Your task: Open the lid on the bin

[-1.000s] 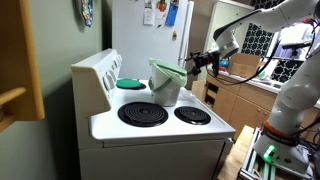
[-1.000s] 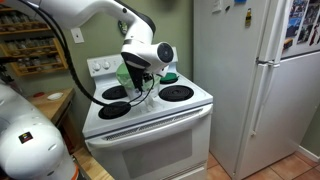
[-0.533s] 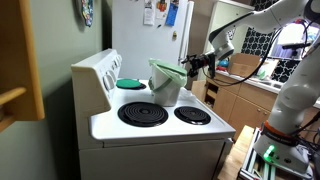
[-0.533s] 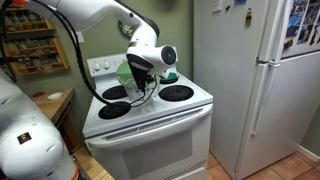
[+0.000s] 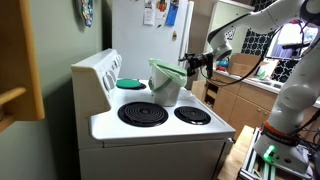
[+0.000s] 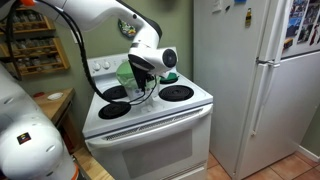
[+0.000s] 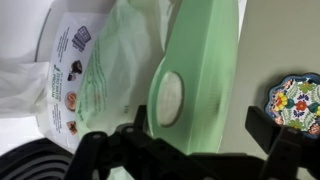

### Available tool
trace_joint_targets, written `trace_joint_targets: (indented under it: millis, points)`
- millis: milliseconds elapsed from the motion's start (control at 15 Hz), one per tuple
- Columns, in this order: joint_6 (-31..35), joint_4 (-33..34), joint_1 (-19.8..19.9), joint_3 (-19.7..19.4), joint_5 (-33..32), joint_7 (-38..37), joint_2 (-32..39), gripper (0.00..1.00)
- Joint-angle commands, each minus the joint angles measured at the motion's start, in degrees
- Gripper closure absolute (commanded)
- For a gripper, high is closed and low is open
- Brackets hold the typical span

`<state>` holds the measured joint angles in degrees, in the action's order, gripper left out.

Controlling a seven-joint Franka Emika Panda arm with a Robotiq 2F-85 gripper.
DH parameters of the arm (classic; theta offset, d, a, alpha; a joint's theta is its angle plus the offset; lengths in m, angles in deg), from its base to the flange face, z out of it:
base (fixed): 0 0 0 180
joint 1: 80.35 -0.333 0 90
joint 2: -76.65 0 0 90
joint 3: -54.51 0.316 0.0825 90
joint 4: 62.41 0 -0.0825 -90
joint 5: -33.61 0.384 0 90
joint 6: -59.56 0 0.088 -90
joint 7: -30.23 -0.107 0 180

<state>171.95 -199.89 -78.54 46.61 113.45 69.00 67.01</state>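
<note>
The small pale grey-white plastic bin (image 5: 170,92) stands atop the white stove (image 5: 105,125), its thin light-green flap lid (image 7: 205,70) tilted partway up. The black fingers (image 7: 285,150) gape wide, holding nothing. Pushing sideways could topple the light bin off the stove.

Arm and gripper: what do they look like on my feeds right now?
The arm is glossy white with rounded joint housings, and a black cable loops off it. The gripper is matte black, with blocky dark fingers in the wrist view. No markings are legible.
</note>
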Motion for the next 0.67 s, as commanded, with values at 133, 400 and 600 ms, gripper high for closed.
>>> trace_joint_targets:
  millis: [133,400,600]
  points:
    - [-1.21,-0.65,1.79,1.27,-0.36,-2.02,-1.1,0.0]
    - [-0.22,-1.23,2.13,1.98,-1.64,-5.67,-2.77,0.0]
    - [1.48,-1.84,2.3,2.72,-3.36,-9.67,-4.88,0.0]
